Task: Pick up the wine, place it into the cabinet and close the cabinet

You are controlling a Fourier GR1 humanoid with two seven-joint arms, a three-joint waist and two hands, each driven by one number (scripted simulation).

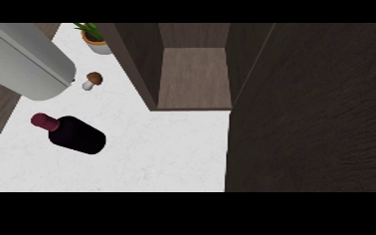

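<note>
Head view gave me the open cabinet door (pixel 308 119) filling the right, the cabinet shelf (pixel 195 77) beyond it, then the white table (pixel 169 154). The wine (pixel 77 135) sat at the table's left, well apart from the cabinet. I judged it heavy, rigid, slick glass, breakable, best taken round the wide body. Neither hand showed, so I couldn't tell their state.

Wine bottle (pixel 75 134) on white counter (pixel 169 154), open cabinet (pixel 195 77), mushroom (pixel 92 80), potted plant (pixel 95 39)

We are seeing the dark, maroon-capped wine bottle (pixel 76 134) standing left of the dark wooden cabinet (pixel 195 79), which is standing open.
</note>
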